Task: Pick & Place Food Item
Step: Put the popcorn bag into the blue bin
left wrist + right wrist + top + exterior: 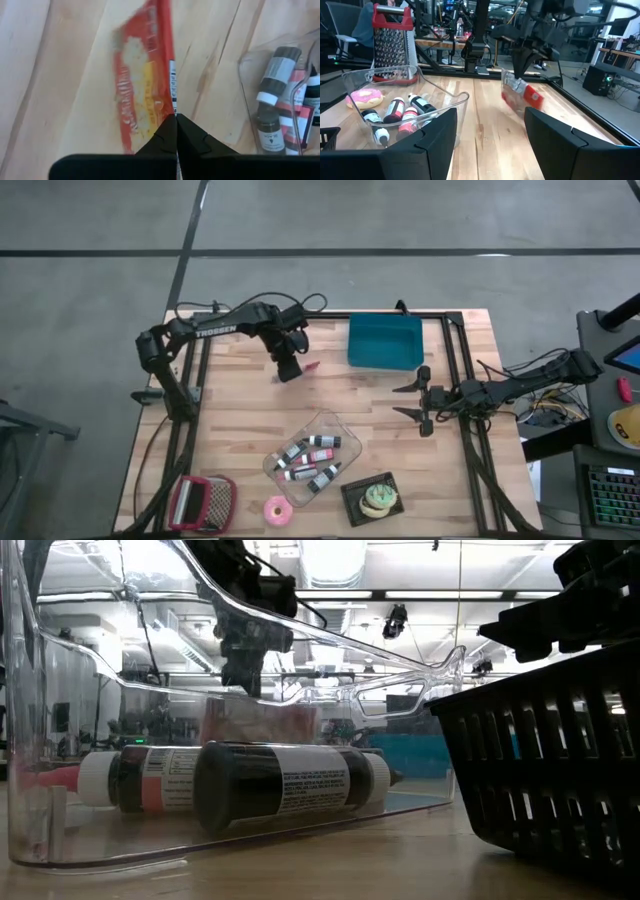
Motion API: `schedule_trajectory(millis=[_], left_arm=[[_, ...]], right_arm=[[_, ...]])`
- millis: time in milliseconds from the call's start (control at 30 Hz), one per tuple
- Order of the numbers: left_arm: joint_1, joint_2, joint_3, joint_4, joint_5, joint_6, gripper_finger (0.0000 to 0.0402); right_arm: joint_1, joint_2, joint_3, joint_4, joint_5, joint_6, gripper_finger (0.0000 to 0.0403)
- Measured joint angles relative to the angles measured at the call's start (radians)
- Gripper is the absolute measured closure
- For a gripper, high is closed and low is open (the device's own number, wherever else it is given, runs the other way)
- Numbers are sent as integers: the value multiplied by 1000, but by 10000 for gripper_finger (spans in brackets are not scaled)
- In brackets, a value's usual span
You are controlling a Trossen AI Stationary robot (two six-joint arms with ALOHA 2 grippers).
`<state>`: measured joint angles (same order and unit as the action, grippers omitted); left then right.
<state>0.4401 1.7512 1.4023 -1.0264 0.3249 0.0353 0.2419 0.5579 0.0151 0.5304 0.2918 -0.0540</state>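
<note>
I had the left hand [290, 370] pinched shut on the top edge of the red packet [145, 80], which hung lengthwise below it just left of the blue bin [385, 342], while the right hand [420, 400] waited partly open below that bin.

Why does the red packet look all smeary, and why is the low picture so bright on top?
Left wrist view: the red packet sits very close and looks blurred, pinched in the left tool. Low view: ceiling lights glare through the clear tub.
</note>
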Motion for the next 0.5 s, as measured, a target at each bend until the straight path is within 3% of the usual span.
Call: schedule_trajectory(millis=[500], left_arm=[[0,0,119,-8,-16,19,401]], right_arm=[[0,0,0,0,0,-1,177]])
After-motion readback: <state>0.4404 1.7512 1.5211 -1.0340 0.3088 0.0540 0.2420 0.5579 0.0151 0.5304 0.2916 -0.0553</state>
